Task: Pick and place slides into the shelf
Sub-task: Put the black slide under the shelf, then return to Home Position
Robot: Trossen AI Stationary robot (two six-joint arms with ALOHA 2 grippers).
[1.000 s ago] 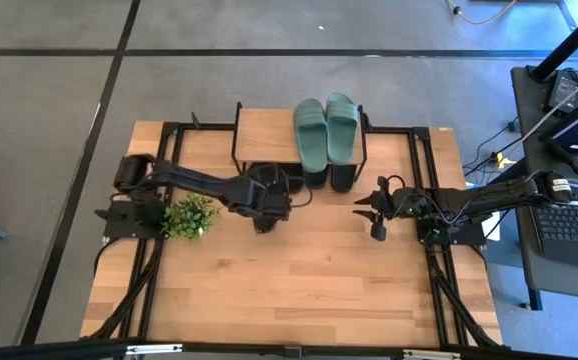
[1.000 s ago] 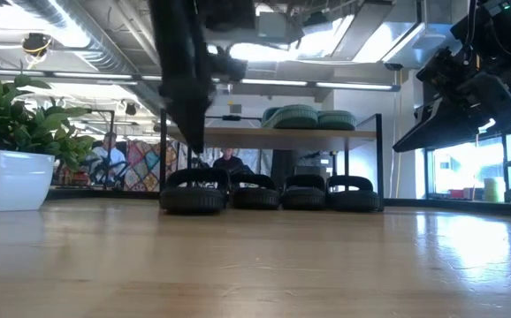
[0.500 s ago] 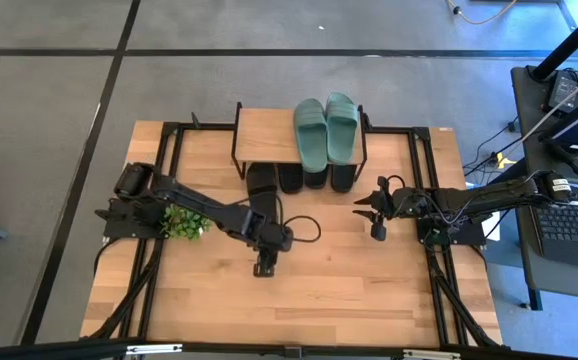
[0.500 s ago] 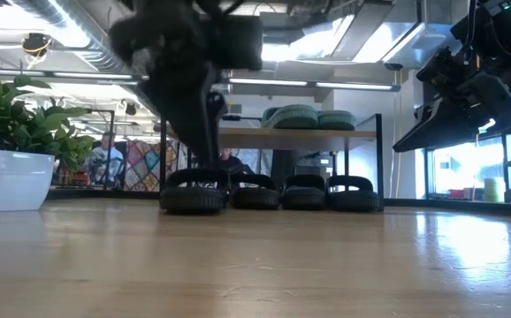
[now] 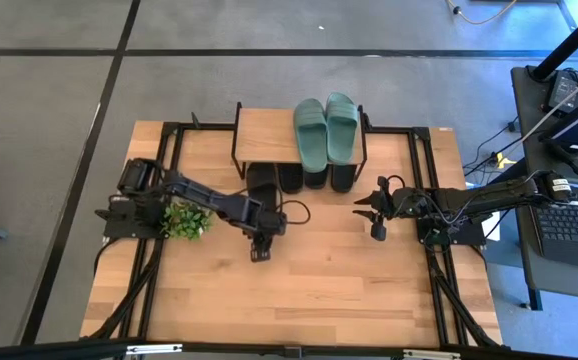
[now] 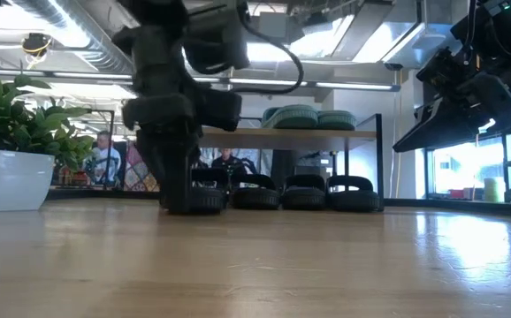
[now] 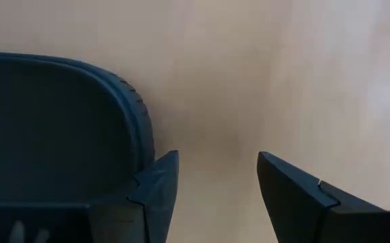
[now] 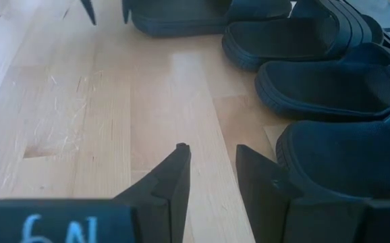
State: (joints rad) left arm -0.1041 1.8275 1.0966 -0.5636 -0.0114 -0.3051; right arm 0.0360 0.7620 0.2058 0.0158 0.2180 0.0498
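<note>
- Wooden tabletop [image 5: 309, 290] carried the shelf [image 5: 266, 135] at its far edge, a potted plant [image 5: 189, 217] near the left arm's base, and both arms.
- Green slides [image 5: 325, 128] lay on the shelf plank; four black slides [image 6: 273, 192] stood in a row beneath it, the leftmost [image 5: 262, 181] protruding forward of the others.
- Left gripper [image 5: 259, 250] pointed down just in front of that leftmost slide, fingers parted and empty; its wrist view showed the slide's rim [image 7: 137, 128] touching one finger [image 7: 156, 192].
- Right gripper [image 5: 373, 218] waited to the right of the row, fingers parted, holding nothing.
- Risk, as judged: any sideways or forward travel of the left gripper could catch the rim and drag or skew the slide out of line.
- Risk, as judged: the trailing cable [image 5: 291, 210] might snag a shelf leg.
</note>
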